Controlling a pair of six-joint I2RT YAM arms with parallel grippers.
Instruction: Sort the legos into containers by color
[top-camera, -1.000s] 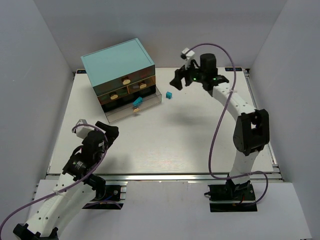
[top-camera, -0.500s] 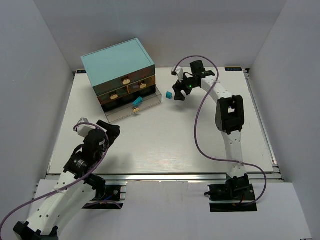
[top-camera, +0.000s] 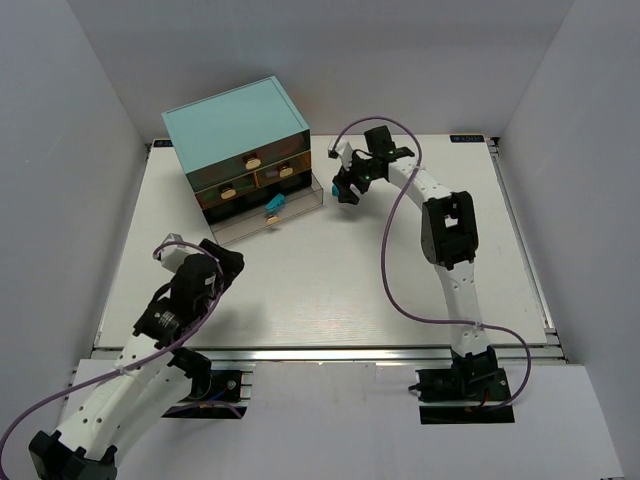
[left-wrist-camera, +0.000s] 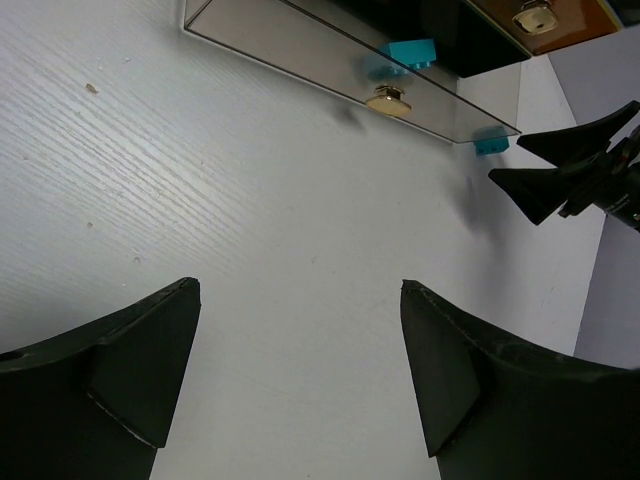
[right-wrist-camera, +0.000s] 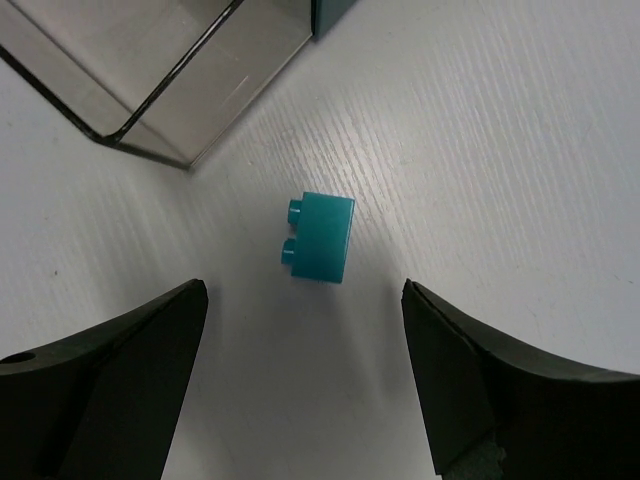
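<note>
A cyan-blue lego (right-wrist-camera: 322, 238) lies on its side on the white table, just right of the open bottom drawer (right-wrist-camera: 150, 80). My right gripper (right-wrist-camera: 303, 300) is open and hangs over the lego, one finger on each side, with the brick just beyond the fingertips; in the top view it (top-camera: 347, 187) covers the brick. Another cyan lego (top-camera: 275, 203) lies in the open drawer (top-camera: 262, 220) of the light-teal cabinet (top-camera: 235, 125). My left gripper (left-wrist-camera: 300, 380) is open and empty over bare table, near left (top-camera: 205, 265). It sees both legos, one in the drawer (left-wrist-camera: 412, 52) and one beside it (left-wrist-camera: 490, 143).
The cabinet's upper drawers (top-camera: 286, 171) are closed, with cream knobs. The open drawer's knob (left-wrist-camera: 388, 98) faces the table's middle. White walls enclose the table on the left, back and right.
My right arm has come down, so its open gripper now sits low over the loose cyan lego. The left arm has barely moved.
</note>
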